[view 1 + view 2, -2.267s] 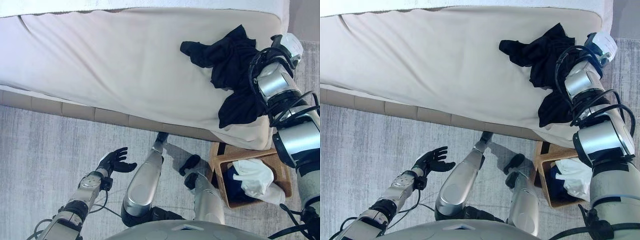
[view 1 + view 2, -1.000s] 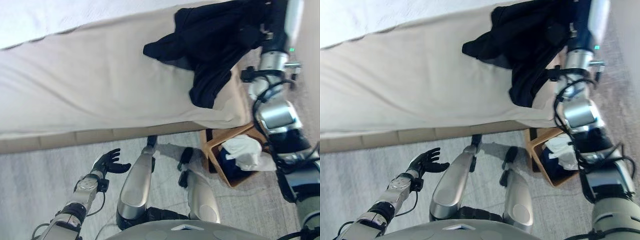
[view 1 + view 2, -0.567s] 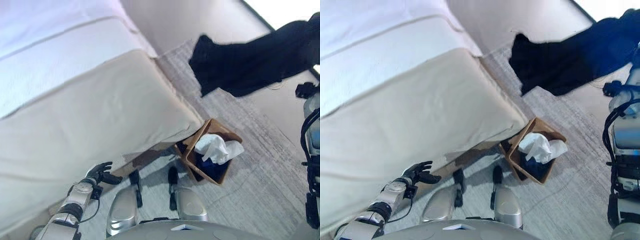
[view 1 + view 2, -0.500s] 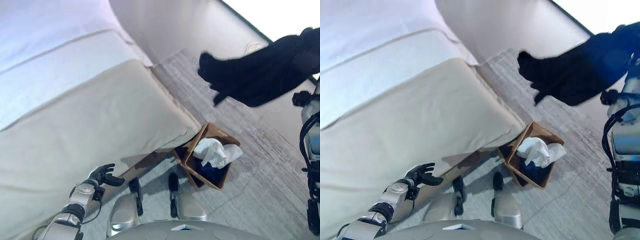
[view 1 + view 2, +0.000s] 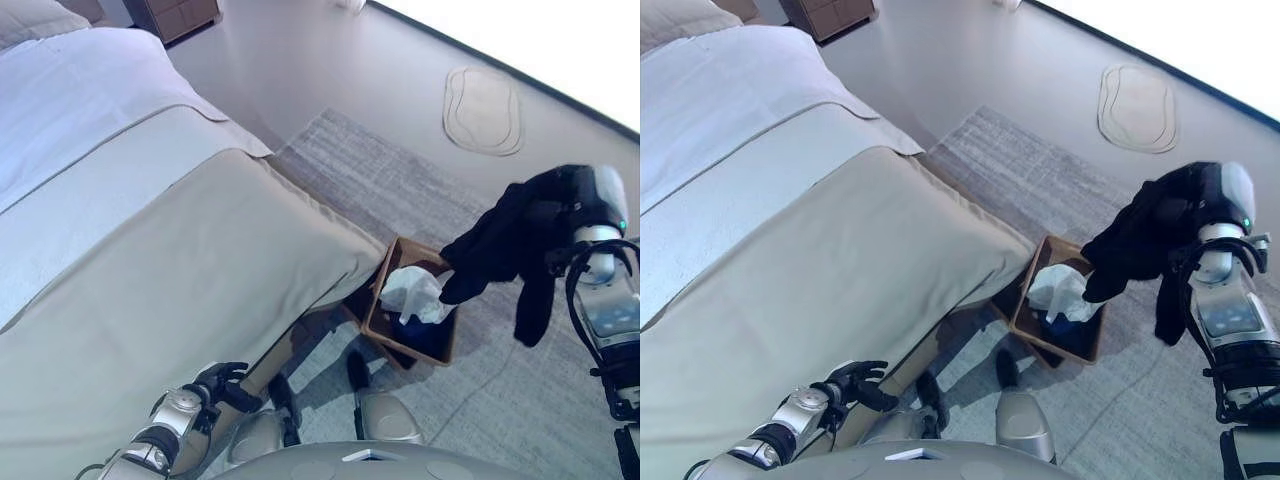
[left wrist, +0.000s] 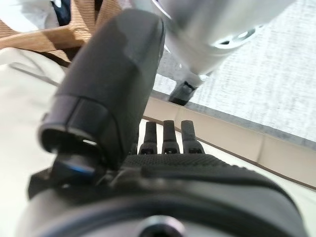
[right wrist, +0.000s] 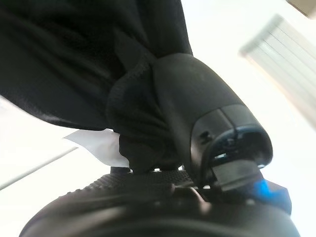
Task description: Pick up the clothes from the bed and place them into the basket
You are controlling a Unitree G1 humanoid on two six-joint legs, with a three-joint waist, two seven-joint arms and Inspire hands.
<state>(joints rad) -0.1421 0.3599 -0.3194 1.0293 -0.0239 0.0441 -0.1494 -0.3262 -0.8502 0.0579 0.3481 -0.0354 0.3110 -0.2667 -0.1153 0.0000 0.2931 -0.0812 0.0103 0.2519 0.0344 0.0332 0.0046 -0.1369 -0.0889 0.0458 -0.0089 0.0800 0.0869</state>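
My right hand (image 5: pixel 1206 198) is shut on a black garment (image 5: pixel 1138 240) and holds it in the air, just right of and above the brown basket (image 5: pixel 1029 329). The garment hangs from the hand, and one end dangles close to the basket's right rim. In the right wrist view the black cloth (image 7: pixel 74 64) is bunched between my thumb and fingers (image 7: pixel 207 118). The basket stands on the floor at the bed's corner and holds a white cloth (image 5: pixel 412 293) over dark blue clothes. My left hand (image 5: pixel 218 384) hangs open and empty, low by the bed's side (image 6: pixel 168 134).
The bed (image 5: pixel 180 260) has a beige cover and white sheet with no clothes on the part I see. A grey rug (image 5: pixel 520 400) lies under the basket. A wooden cabinet (image 5: pixel 180 12) stands at the far wall, and an oval mat (image 5: pixel 483 96) lies beyond the rug.
The view has swung right, away from the bed. My right hand has lifted the black garment off the bed and holds it raised beside the basket. The left hand stays low.
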